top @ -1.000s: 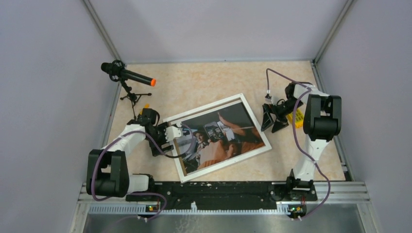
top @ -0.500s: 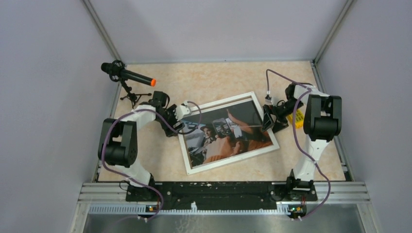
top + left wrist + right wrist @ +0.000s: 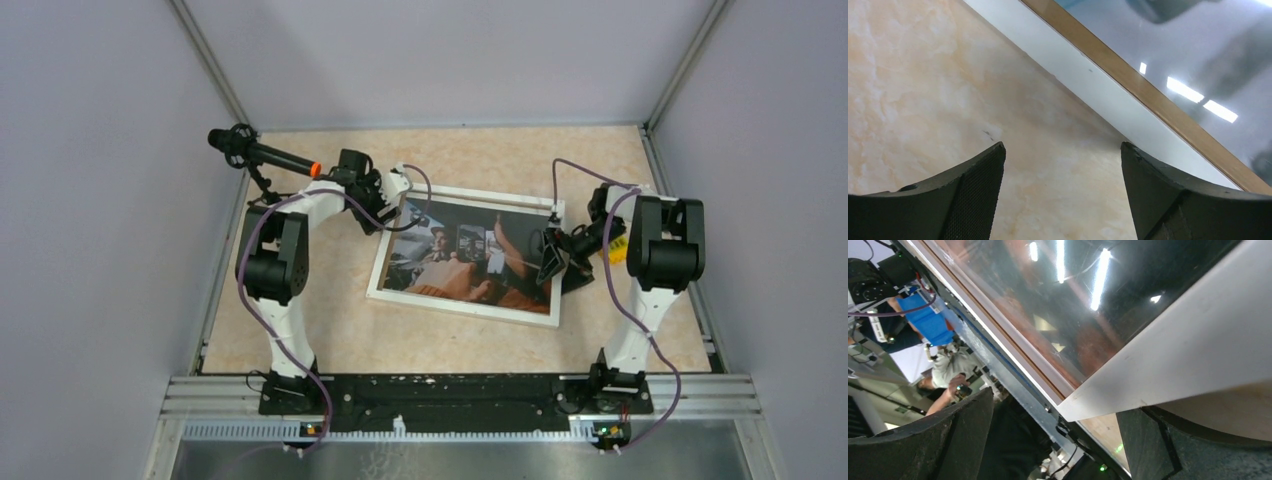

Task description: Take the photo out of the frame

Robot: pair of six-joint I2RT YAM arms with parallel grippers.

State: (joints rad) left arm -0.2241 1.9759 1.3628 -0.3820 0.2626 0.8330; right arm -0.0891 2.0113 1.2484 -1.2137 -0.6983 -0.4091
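Arms: stretched to frame (image 3: 460,307) ends | left gripper (image 3: 404,203), right gripper (image 3: 552,262): spread

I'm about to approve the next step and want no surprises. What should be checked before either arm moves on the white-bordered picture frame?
1. Large white-bordered rectangular picture frame lies on the beige table between both grippers: ok.
2. Frame's back reachable: not ok, the glossy dark photo faces up behind glass.
3. Left gripper open: ok, over bare table beside the border.
4. Right gripper open: ok, at the frame's right edge.
5. Frame gripped: left not ok; right contact cannot tell.
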